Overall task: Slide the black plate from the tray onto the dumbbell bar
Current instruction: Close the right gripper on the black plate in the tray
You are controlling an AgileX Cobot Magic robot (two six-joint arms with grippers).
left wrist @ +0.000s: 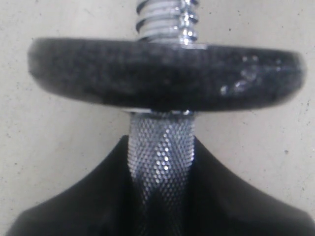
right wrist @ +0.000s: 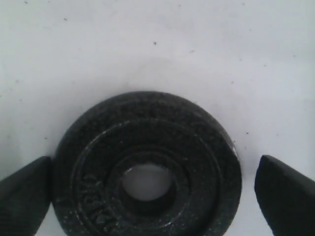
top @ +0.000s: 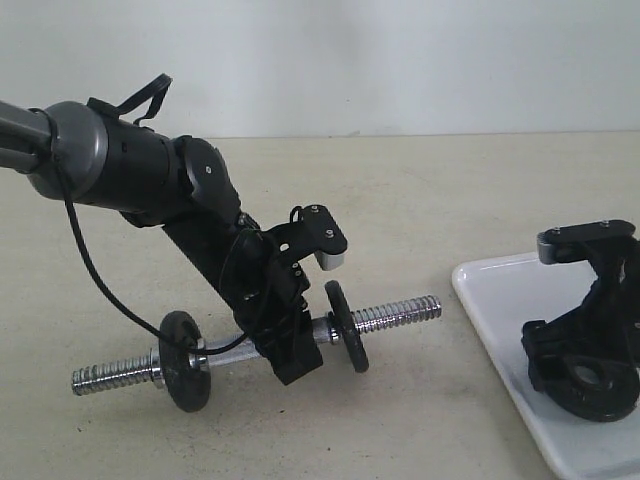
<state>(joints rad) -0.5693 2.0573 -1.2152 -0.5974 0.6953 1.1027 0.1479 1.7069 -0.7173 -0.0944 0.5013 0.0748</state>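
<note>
Left gripper (top: 291, 352) clamps dumbbell bar (top: 395, 314) mid-shaft; right gripper (top: 583, 372) spread wide, straddling black plate (right wrist: 199, 162) on tray (top: 490, 292).

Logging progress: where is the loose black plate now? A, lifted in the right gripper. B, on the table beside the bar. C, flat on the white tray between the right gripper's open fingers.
C: the black plate lies flat on the tray, the right gripper open around it.
</note>
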